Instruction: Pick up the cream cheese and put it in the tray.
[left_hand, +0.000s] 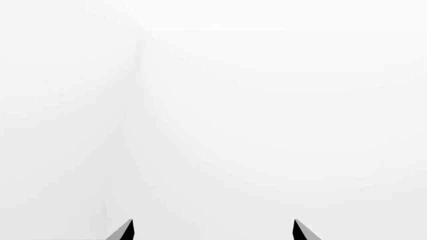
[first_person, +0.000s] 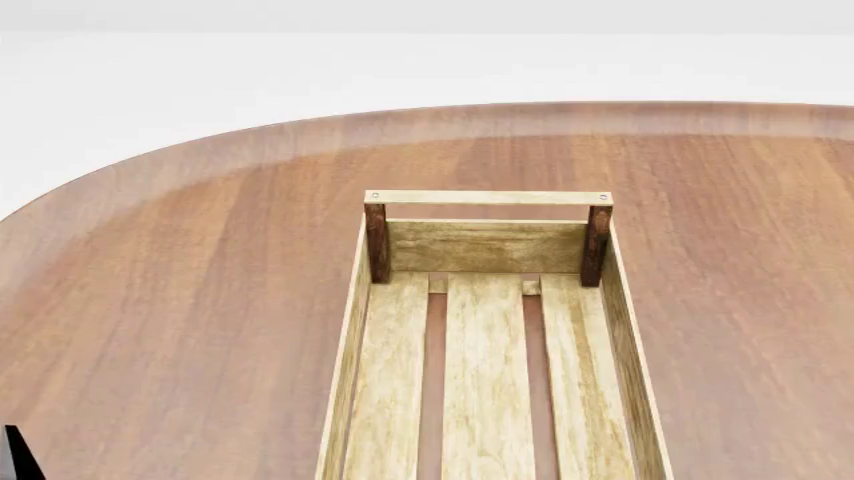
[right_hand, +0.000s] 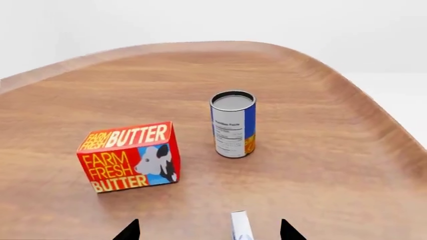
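The cream cheese (right_hand: 240, 226) shows only in the right wrist view, as a narrow white strip with a trace of blue, cut off by the frame edge. It lies on the table between the fingertips of my right gripper (right_hand: 210, 231), nearer one of them. The jaws stand wide apart and touch nothing. The tray (first_person: 490, 198), a long crate of light slats with dark corner posts, sits in the middle of the head view with nothing in it. My left gripper (left_hand: 213, 231) is open and faces blank white space.
A red-orange butter box (right_hand: 130, 156) and a blue-orange can (right_hand: 233, 124) stand on the brown wooden table (right_hand: 320, 165) beyond the right gripper. The table's rounded far edge (first_person: 200, 140) curves behind the tray. A dark tip (first_person: 16, 455) shows at the head view's lower left corner.
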